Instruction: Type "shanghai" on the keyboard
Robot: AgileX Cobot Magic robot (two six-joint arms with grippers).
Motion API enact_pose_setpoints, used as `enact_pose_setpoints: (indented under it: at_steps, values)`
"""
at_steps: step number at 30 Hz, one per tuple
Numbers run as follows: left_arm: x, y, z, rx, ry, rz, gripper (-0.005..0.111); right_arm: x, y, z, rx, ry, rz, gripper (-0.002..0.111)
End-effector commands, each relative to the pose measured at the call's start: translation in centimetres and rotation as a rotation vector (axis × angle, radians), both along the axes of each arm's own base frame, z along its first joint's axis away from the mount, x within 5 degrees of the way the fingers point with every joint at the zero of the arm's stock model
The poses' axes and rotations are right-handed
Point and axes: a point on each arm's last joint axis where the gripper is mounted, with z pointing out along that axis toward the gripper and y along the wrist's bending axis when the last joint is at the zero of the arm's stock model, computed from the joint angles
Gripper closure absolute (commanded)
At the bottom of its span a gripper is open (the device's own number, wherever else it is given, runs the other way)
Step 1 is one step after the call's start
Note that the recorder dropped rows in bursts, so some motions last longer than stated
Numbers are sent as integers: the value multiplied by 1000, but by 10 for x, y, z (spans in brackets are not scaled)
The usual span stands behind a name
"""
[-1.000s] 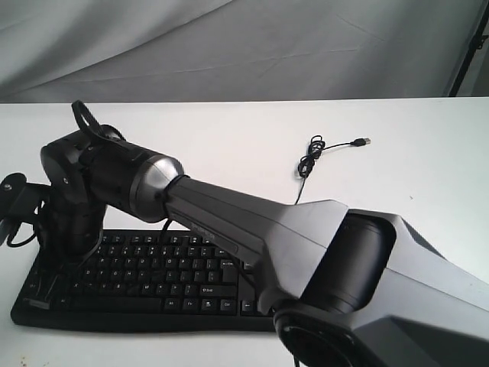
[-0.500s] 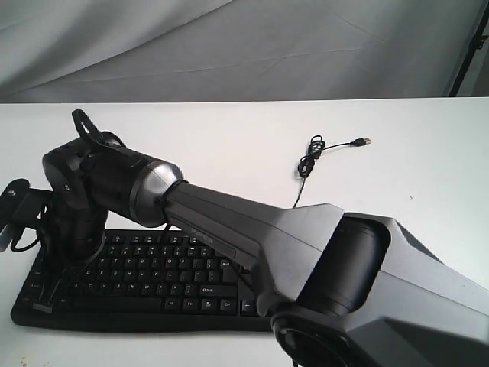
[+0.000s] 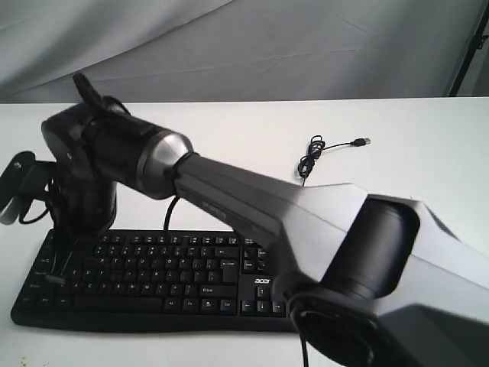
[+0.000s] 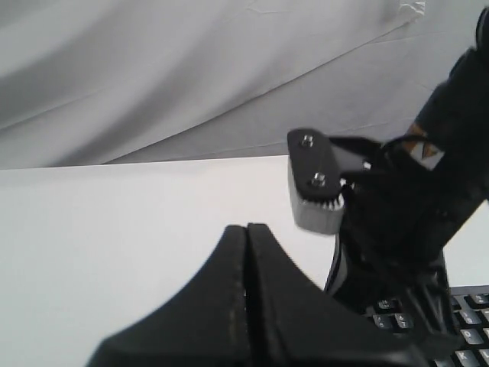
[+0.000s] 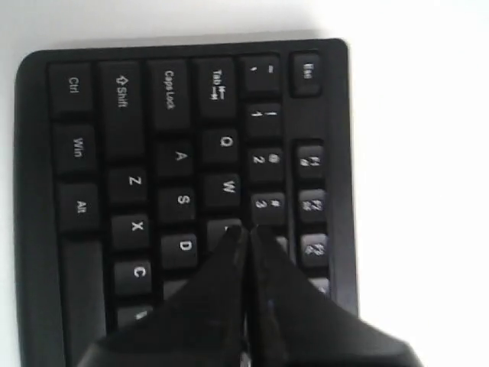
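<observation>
The black keyboard with white legends and an "acer" logo lies along the table's near edge. My right arm reaches across it to its left end. My right gripper points down there, shut and holding nothing. In the right wrist view its tip hangs over the keys between W, D and 3 on the keyboard; I cannot tell if it touches a key. My left gripper is shut and empty over bare table beside the keyboard's left end. It is outside the exterior view.
The keyboard's thin black cable runs back across the white table and ends in a loose USB plug. A grey cloth backdrop hangs behind the table. The right arm's bulk hides the keyboard's right part.
The right arm has swung and lifted a little, uncovering the acer logo and the arrow keys. Its gripper tip has shifted from the keyboard's near-left corner towards the farther key rows.
</observation>
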Motion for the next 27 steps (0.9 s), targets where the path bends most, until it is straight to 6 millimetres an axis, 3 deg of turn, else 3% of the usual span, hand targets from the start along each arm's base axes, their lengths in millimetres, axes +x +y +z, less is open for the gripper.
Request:
enact_pose_setpoints:
  at_steps: [1, 8, 12, 15, 19, 21, 23, 27]
  values:
    - [0, -1, 4, -5, -47, -8, 107, 2, -14, 42, -25, -53, -17, 108]
    - [0, -1, 5, -4, -58, -9, 107, 18, -26, 45, -30, -49, -71, 108]
    - [0, -1, 5, -4, -56, -9, 107, 26, -44, 47, -65, -9, -116, 108]
    - [0, -1, 5, -4, -56, -9, 107, 22, -66, 59, -69, -22, -134, 108]
    - [0, -1, 5, -4, -56, -9, 107, 6, -94, 72, 90, -106, -140, 108]
    - [0, -1, 5, -4, -56, -9, 107, -6, -112, 69, 187, -122, -152, 108]
    - [0, -1, 5, -4, -56, -9, 107, -14, -122, 50, 247, -105, -176, 108]
    - [0, -1, 5, -4, -56, -9, 107, -20, -116, 18, 274, 2, -187, 108]
